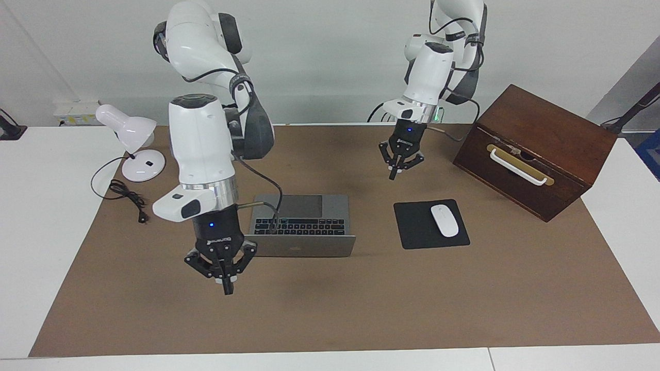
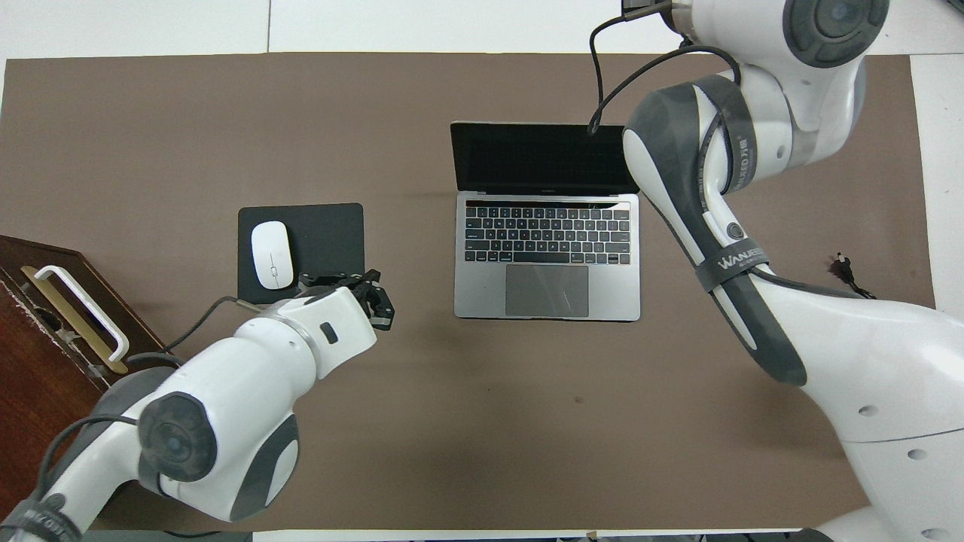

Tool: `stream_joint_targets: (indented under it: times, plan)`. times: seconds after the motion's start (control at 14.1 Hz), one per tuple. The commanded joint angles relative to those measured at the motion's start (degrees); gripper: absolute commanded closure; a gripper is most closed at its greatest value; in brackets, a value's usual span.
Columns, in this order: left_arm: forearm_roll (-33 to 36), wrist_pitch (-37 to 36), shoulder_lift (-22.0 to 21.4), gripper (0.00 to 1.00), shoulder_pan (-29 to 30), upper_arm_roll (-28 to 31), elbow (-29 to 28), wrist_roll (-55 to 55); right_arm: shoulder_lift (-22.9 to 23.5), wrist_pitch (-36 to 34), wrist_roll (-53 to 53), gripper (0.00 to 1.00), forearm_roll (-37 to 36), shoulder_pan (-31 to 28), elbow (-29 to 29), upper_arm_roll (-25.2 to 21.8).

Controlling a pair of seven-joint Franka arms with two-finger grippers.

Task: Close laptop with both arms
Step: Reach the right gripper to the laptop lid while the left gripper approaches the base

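The silver-grey laptop (image 1: pixel 304 226) stands open in the middle of the brown mat, with its lid raised and its black keyboard and grey trackpad facing the robots. It also shows in the overhead view (image 2: pixel 547 248), with a dark screen. My right gripper (image 1: pixel 227 286) hangs shut and empty above the mat, just off the lid's corner toward the right arm's end. It is out of the overhead view. My left gripper (image 1: pixel 394 172) hangs shut and empty over the mat by the corner of the black mouse pad. It also shows in the overhead view (image 2: pixel 369 297).
A black mouse pad (image 1: pixel 412 226) with a white mouse (image 1: pixel 444 220) lies beside the laptop toward the left arm's end. A brown wooden box (image 1: pixel 536 149) with a white handle stands past it. A white desk lamp (image 1: pixel 134 139) and its cord sit at the right arm's end.
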Motion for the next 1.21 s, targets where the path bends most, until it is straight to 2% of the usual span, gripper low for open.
stream_joint_targets:
  times: [0.0,0.28,0.71,1.13]
  plan:
    - [-0.8,8.7,5.6,1.00,-3.6,1.0,-0.1,-0.8,1.8,0.5,5.3,1.00,-1.8,0.7,1.9,0.0]
    - [-0.8,16.4,9.9,1.00,-6.7,1.0,-0.1,-0.5,3.7,0.6,13.9,1.00,-1.8,4.7,3.3,0.0]
    - [-0.8,31.0,20.2,1.00,-10.7,1.1,0.0,-0.1,3.7,-2.7,16.0,1.00,0.0,7.0,2.7,0.7]
    - [-0.9,36.9,25.4,1.00,-12.8,1.1,0.0,0.2,3.0,-9.8,15.4,1.00,7.2,6.1,2.7,0.7]
